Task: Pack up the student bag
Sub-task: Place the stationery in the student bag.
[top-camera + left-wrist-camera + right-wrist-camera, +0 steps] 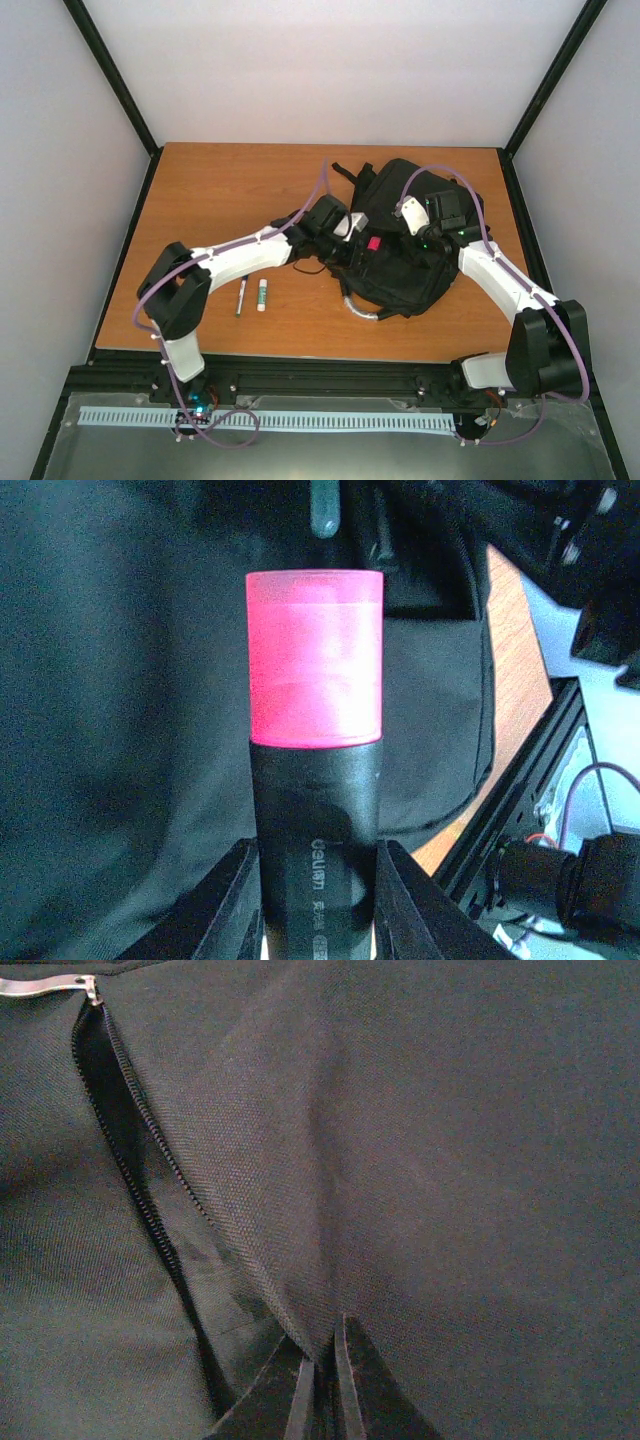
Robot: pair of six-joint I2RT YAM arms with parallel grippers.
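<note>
ok so quick status, two arms here. The student bag (395, 285) is lying flat on the bench (220, 190), right of centre, w/ both my arms reaching in over it. My left claw (318, 910) is clamped on a highlighter (315, 660), black body w/ pink cap, gripped low on the barrel so most of it sticks out past the fingers, hovering over the black fabric. My right claw (322, 1400) is closed on a pinched fold of bag fabric just beside the zip opening (120, 1140), zip pull (60, 985) up at the top corner of that view. Looks to me like right is holding the slit open so left can feed the highlighter in. Stuff that could go wrong imo: the opening is narrow, so if I come in off-angle the cap prob catches the zip teeth and the thing pivots in my grip bc I'm holding it so low. If the fold slips out of the right claw the slit goes flat and I just poke fabric. Also both wrists are v close over the bag, so a sloppy approach could bump them. Pen (240, 297) and glue stick (262, 294) are lying on the bench near my left arm, not yet packed.
</note>
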